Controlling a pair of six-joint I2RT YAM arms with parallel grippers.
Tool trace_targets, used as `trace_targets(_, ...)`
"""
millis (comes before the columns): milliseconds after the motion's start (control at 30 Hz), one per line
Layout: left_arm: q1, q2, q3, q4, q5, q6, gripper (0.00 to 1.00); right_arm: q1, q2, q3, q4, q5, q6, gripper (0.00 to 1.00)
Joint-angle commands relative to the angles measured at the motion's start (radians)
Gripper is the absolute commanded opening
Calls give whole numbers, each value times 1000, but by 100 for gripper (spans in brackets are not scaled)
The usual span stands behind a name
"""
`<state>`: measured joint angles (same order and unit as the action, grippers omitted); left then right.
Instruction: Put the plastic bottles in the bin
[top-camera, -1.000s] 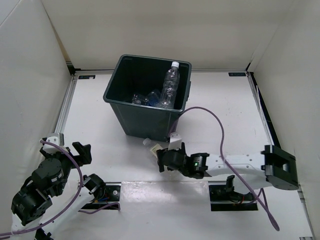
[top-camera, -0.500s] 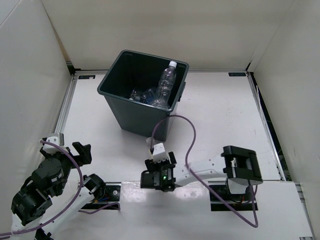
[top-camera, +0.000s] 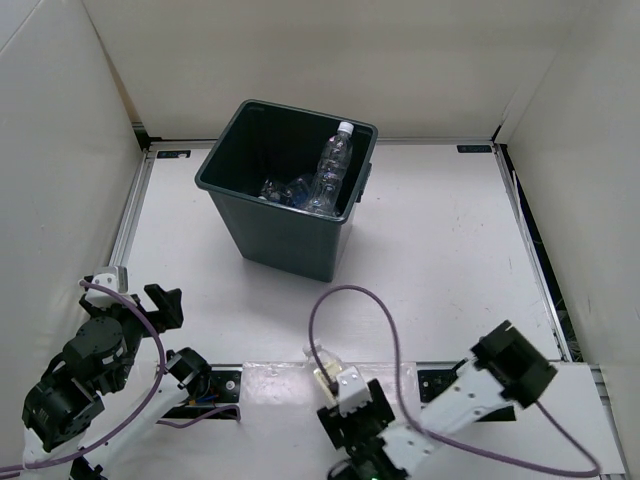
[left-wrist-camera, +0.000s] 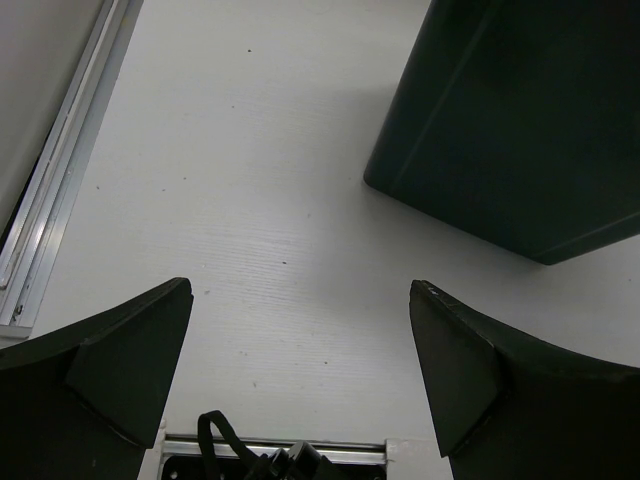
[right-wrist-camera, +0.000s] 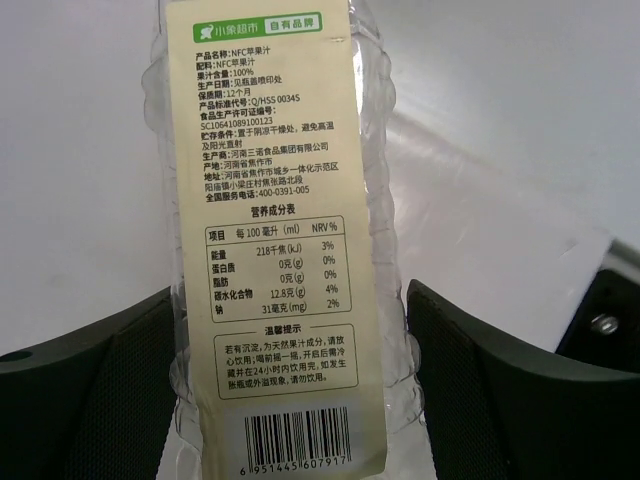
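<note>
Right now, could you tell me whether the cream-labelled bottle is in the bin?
Out: the right gripper grips the cream-labelled bottle near the arm bases, away from the bin.

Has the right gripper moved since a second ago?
Yes. The right gripper has pulled back from the bin toward the near edge of the table, gripping a bottle.
</note>
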<state>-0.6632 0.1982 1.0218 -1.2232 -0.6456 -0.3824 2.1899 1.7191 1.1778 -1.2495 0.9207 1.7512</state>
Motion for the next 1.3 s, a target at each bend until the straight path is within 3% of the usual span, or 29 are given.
trace_targets(0, 1, 0, 4, 1, -5, -1, 100, 161, -156, -3, -379, 78, 348, 0)
trace_targets(267, -1, -13, 4, 1, -11, -6, 100, 266, -502, 34, -400, 356, 262, 0)
trace_targets(400, -1, -19, 4, 2, -12, -6, 100, 249, -592, 173, -361, 527, 56, 0)
trace_targets(433, 1, -17, 3, 1, -9, -6, 100, 199, -602, 206, -331, 541, -216, 0)
trace_targets(500, -1, -11, 6, 1, -9, -4, 100, 165, -609, 342, -121, 596, -437, 0)
trace_targets(533, 2, -6, 4, 1, -8, -4, 100, 141, -618, 383, -47, 622, -772, 0)
trace_targets(567, 1, -3, 6, 1, -8, -4, 100, 137, -631, 397, 219, 683, -891, 0)
trace_targets(600, 1, -2, 6, 5, -8, -3, 100, 107, -651, 402, 323, 743, -1003, 0)
trace_targets(633, 2, -2, 6, 4, -5, -1, 100, 78, -659, 423, 419, 735, -1314, 0)
trace_targets(667, 1, -3, 3, 4, -5, -1, 100, -109, -667, 434, 663, 678, -1414, 0)
trace_targets(700, 1, -3, 3, 7, -2, -1, 100, -189, -705, 442, 747, 318, -1613, 0)
trace_targets(733, 1, -6, 4, 7, -2, 3, 100, -262, -720, 404, 857, 196, -1701, 0)
trace_targets(767, 1, -5, 0, 10, -2, 0, 100, -450, -745, 381, 913, 87, -1711, 0)
trace_targets(800, -1, -8, 1, 11, 1, 5, 100, -522, -785, 343, 1011, -109, -1695, 0)
trace_targets(833, 1, -3, 1, 11, 0, 5, 100, -588, -785, 342, 1060, -165, -1661, 0)
trace_targets(867, 1, -2, 1, 13, 3, 5, 100, -807, -762, 400, 1043, -233, -1601, 0)
trace_targets(900, 2, 0, 0, 13, 4, 8, 100, -888, -710, 443, 947, -446, -1567, 0)
trace_targets(967, 2, 7, -2, 21, 11, 13, 100, -1185, -612, 612, 886, -691, -1432, 0)
trace_targets(1033, 8, 12, -2, 22, 14, 17, 100, -1298, -491, 678, 849, -819, -1383, 0)
trace_targets(1167, 46, 30, -5, 34, 46, 36, 100, -1279, -325, 876, 814, -758, -1446, 1)
trace_targets(1267, 86, 38, -6, 45, 72, 53, 100, -1349, -202, 986, 776, -860, -1386, 1)
